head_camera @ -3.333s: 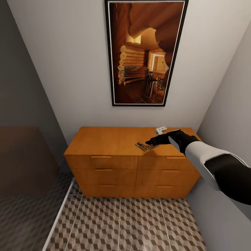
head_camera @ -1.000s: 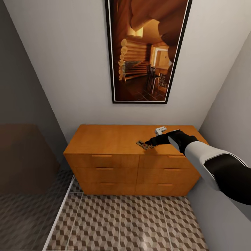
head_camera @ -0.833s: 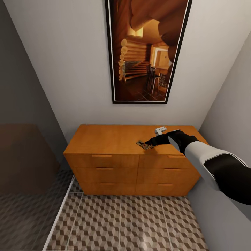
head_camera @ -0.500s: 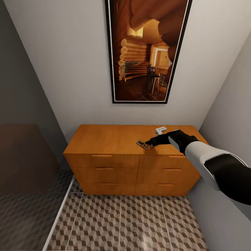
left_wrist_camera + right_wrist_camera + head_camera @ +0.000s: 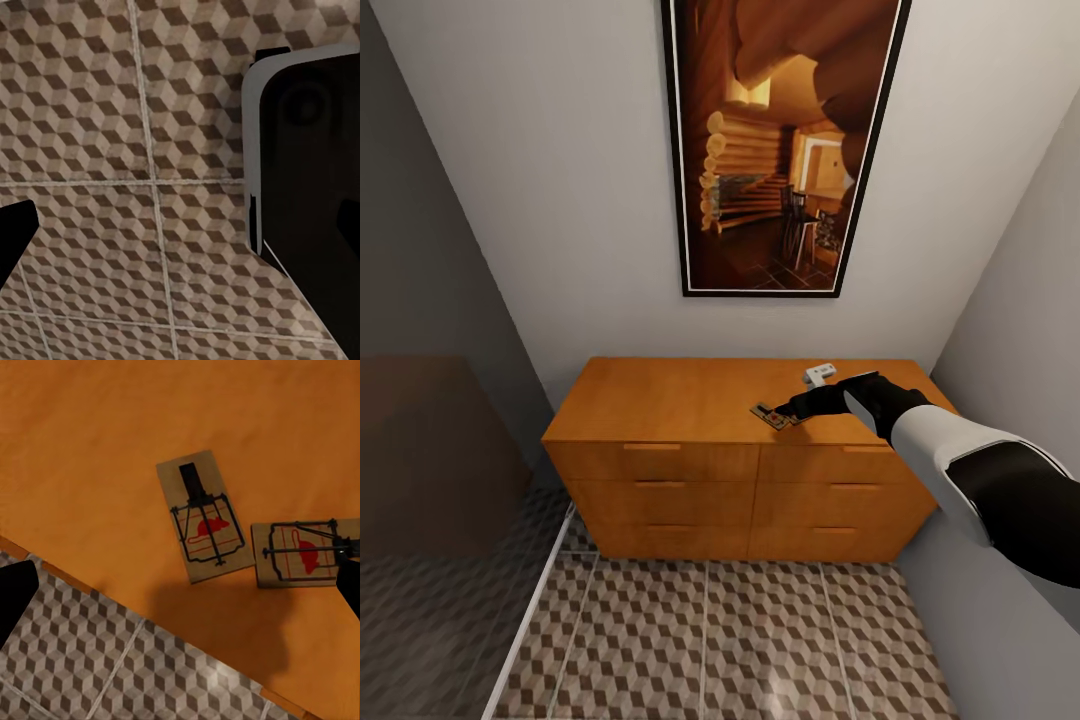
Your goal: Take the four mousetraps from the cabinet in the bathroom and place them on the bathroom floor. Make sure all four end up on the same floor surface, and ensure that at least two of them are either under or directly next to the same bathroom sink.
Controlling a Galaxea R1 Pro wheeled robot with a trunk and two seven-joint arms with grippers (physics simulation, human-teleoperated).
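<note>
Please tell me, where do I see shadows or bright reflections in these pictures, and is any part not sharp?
Right wrist view: a soft dark shadow falls on the cabinet top below the two mousetraps, which look sharp. Head view: a pale glare patch lies on the bathroom floor; the mousetraps near the right gripper are too small to show detail. Left wrist view: a soft shadow on the floor beside my body, and a pale glare patch at the lower right.

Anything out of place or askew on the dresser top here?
Mildly: two mousetraps lie at different angles near the cabinet's front edge, corners nearly touching, under the right gripper. A small white object sits behind them.
</note>
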